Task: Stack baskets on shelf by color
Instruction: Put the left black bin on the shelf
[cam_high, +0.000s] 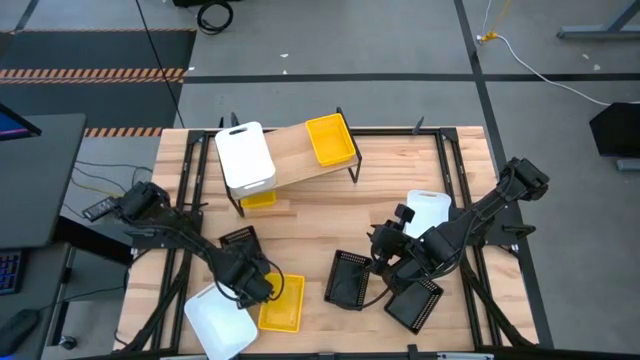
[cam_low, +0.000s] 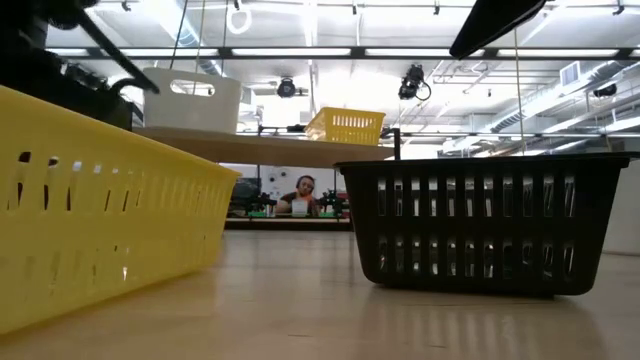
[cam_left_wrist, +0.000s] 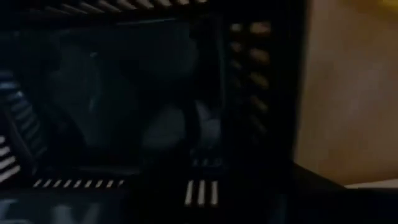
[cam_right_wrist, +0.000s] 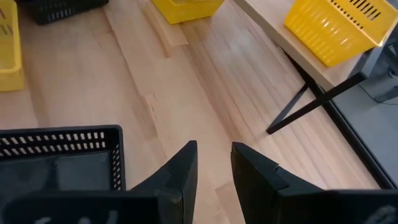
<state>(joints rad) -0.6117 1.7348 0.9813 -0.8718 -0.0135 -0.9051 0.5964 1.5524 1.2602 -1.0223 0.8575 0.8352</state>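
We see a slatted wooden table (cam_high: 330, 225) on a grey floor, and the low view alone shows a bright workshop behind it with a seated person (cam_low: 303, 193) far off. The shelf (cam_high: 300, 155) stands at the table's far side, carrying a white basket (cam_high: 245, 155) and a yellow basket (cam_high: 331, 139); a second yellow basket (cam_high: 258, 199) sits under it. The left gripper (cam_high: 255, 285) is down at a black basket, beside a near yellow one; its wrist view is filled by what looks like black mesh, so we cannot tell its jaws. The right gripper (cam_right_wrist: 213, 163), jaws narrowly parted and empty, hangs beside a black basket (cam_high: 348, 279).
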